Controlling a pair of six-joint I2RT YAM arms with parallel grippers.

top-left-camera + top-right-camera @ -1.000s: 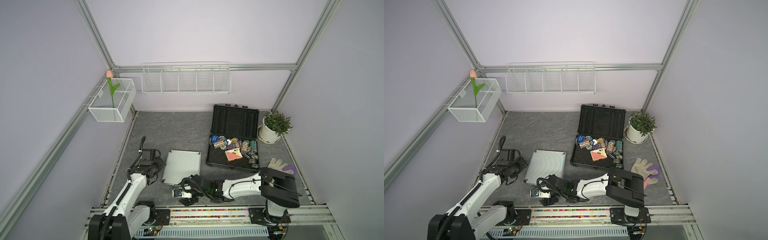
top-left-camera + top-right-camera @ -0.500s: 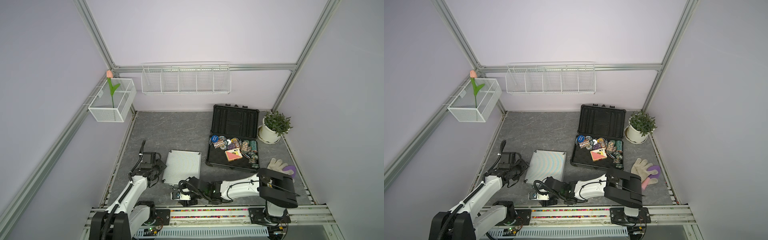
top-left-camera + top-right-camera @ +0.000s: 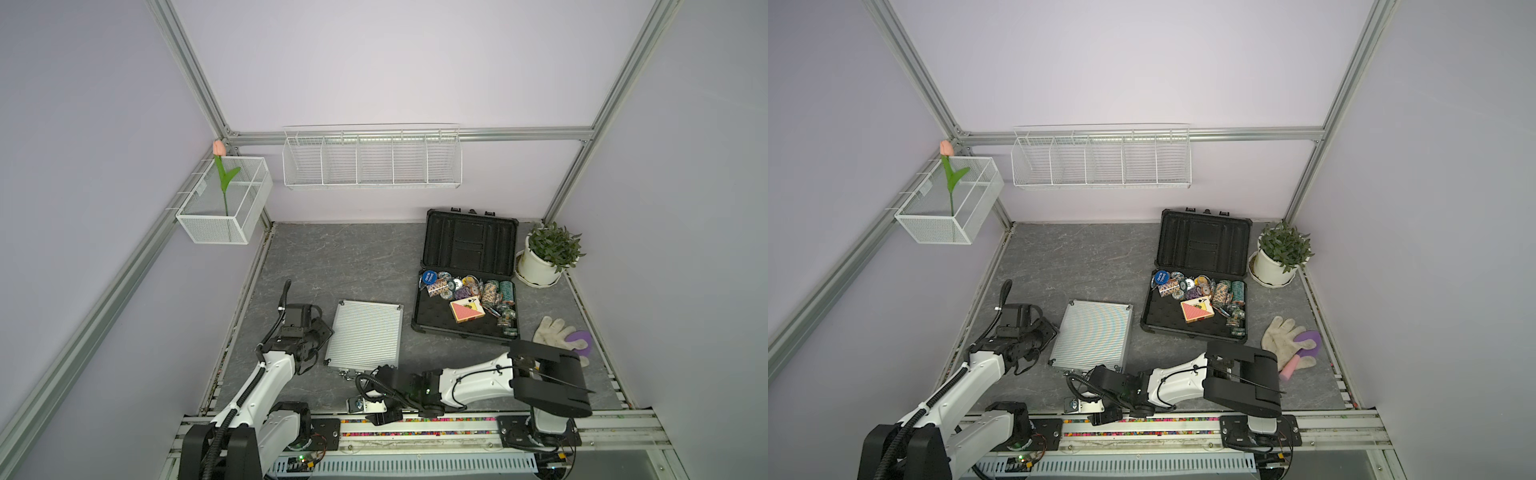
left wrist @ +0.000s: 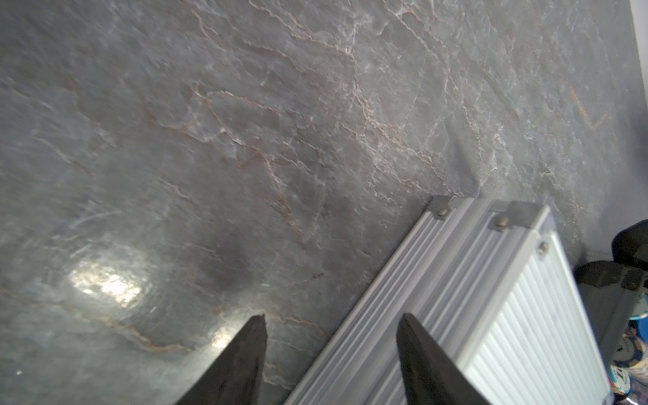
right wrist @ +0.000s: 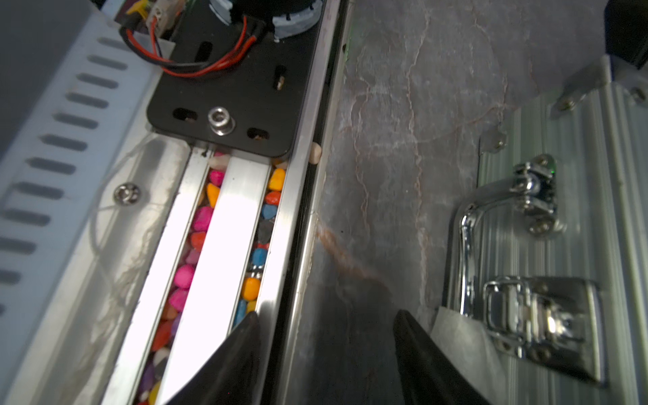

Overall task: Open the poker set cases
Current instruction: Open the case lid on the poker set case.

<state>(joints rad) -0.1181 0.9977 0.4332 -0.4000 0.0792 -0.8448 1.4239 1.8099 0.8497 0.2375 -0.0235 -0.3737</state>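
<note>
Grey marble-patterned worktop [image 3: 332,257], lilac walls around. Item one: silver ribbed aluminium case [image 3: 365,334], shut, lying flat near the front edge, left of centre, chrome latch [image 5: 536,315] facing front. Item two: black plastic case [image 3: 467,245], open toward the back right corner, poker chips [image 3: 490,291] and a card deck [image 3: 466,311] inside. Left gripper [image 4: 332,316] spread, one fingertip over the silver case's left side, pinching nothing. Right gripper [image 5: 326,313] spread, empty, beside the latch side.

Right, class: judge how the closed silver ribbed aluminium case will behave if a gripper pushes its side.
Probably stiff: the silver ribbed aluminium case has metal walls and riveted corners. Likely to slide, not tip, since it lies flat on the smooth grey marbled tabletop. Its shiny ribbed skin may slip in a grip.
</note>
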